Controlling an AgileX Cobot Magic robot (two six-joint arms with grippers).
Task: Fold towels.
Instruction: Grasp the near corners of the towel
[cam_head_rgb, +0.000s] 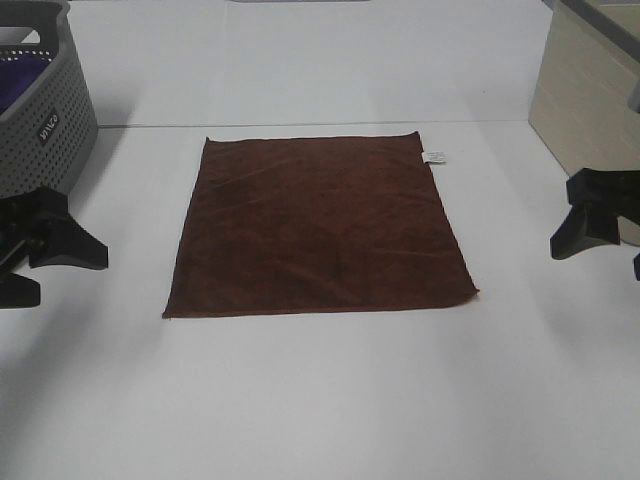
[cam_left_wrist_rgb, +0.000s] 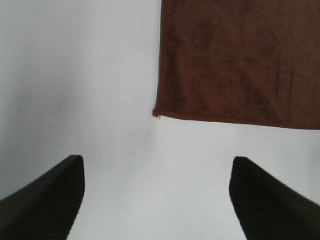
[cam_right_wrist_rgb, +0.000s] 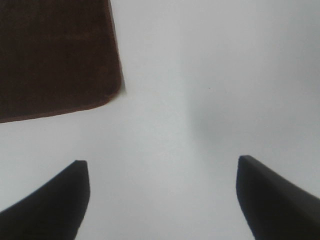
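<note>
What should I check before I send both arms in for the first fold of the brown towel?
1. The towel lies spread flat on the table, unfolded: ok.
2. Nothing lies on it; its white tag sits at a far corner: ok.
3. The left gripper has its jaws open and empty, facing a near corner: ok.
4. The right gripper has its jaws open and empty, facing the other near corner: ok.
5. The grey basket stands apart from the towel: ok.
6. Jaw height above the table: both well clear of it, ok.
</note>
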